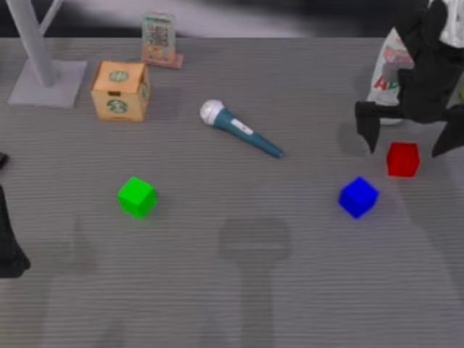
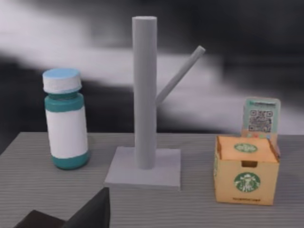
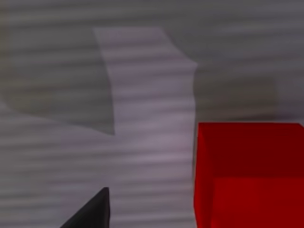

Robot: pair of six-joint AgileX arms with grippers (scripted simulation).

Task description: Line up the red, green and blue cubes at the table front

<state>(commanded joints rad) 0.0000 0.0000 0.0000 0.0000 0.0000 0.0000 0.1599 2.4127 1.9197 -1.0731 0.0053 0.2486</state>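
Observation:
The red cube (image 1: 402, 159) sits on the grey table (image 1: 239, 290) at the right, filling one corner of the right wrist view as the red cube (image 3: 249, 175). My right gripper (image 1: 406, 141) hovers just behind and over it, open, its fingers (image 1: 370, 134) spread wider than the cube and holding nothing. The blue cube (image 1: 358, 196) lies a little left of and in front of the red one. Far over at the left middle rests the green cube (image 1: 137, 196). My left gripper (image 1: 10, 250) is parked at the table's left edge, open and empty.
A tan box with green logos (image 1: 120, 90) and a grey stand (image 1: 45, 78) are at the back left, beside a QR card (image 1: 160, 40). A microphone (image 1: 240, 128) lies mid-table. A white bag (image 1: 388, 76) sits behind my right gripper. A white bottle (image 2: 65, 118) shows in the left wrist view.

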